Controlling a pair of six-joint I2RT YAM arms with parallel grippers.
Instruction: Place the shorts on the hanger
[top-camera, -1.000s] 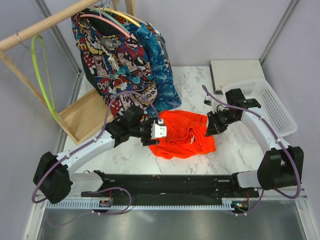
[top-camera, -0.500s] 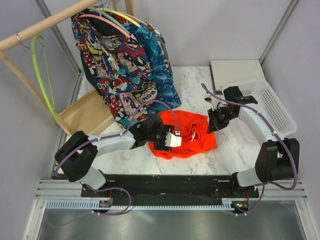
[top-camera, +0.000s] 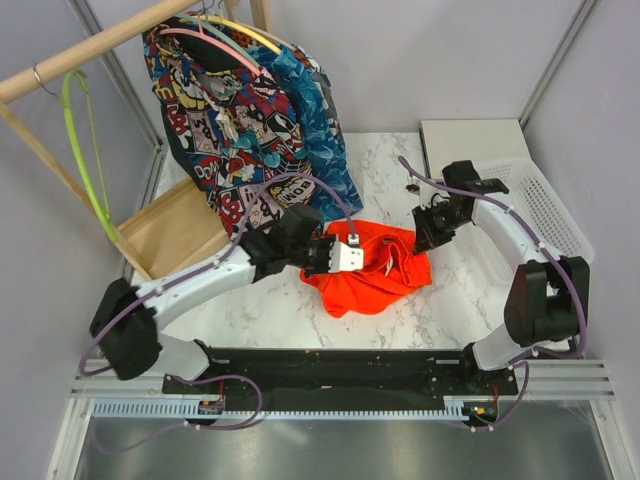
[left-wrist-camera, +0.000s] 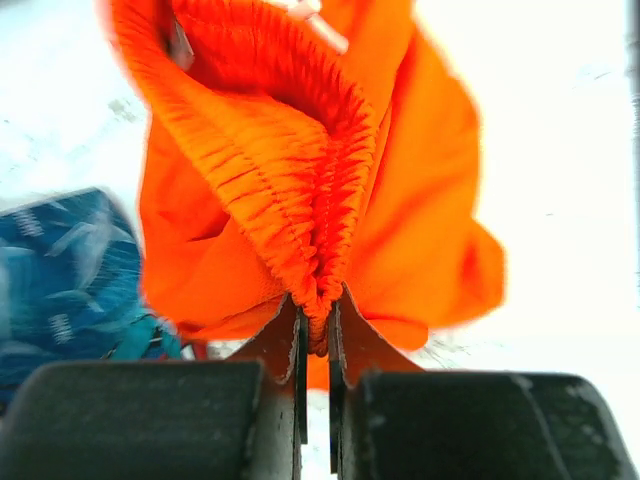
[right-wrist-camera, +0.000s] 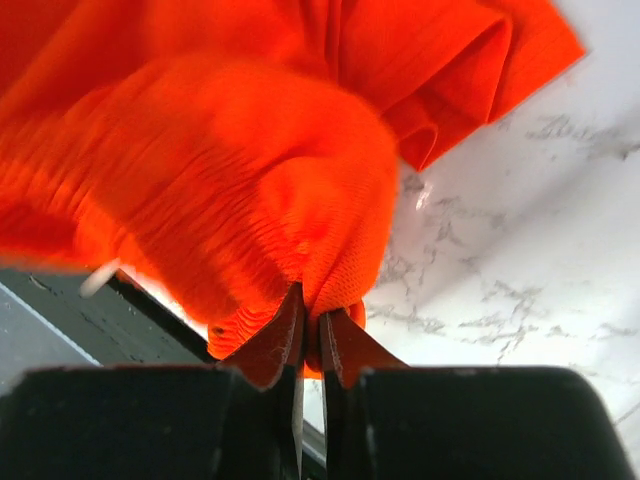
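orange shorts (top-camera: 375, 278) bunched mid-way across the marble table (top-camera: 470, 295) - the left gripper (left-wrist-camera: 318, 332) pinches their elastic waistband, the right gripper (right-wrist-camera: 310, 328) clenches their opposite edge. the green hanger (top-camera: 85, 160) hangs from a wooden rail (top-camera: 95, 48), well apart.

The shorts (top-camera: 372, 275) were bright orange-red and lay bunched in a crumpled heap on the marble table (top-camera: 470, 290). Their gathered elastic waistband was pinched on one side by the left gripper (left-wrist-camera: 317, 312) and on the other by the right gripper (right-wrist-camera: 310, 310). A white drawstring (left-wrist-camera: 328, 33) showed among the folds. The hanger (top-camera: 84, 150), thin and lime-green, hung from the wooden rail (top-camera: 90, 52), well apart from the shorts.
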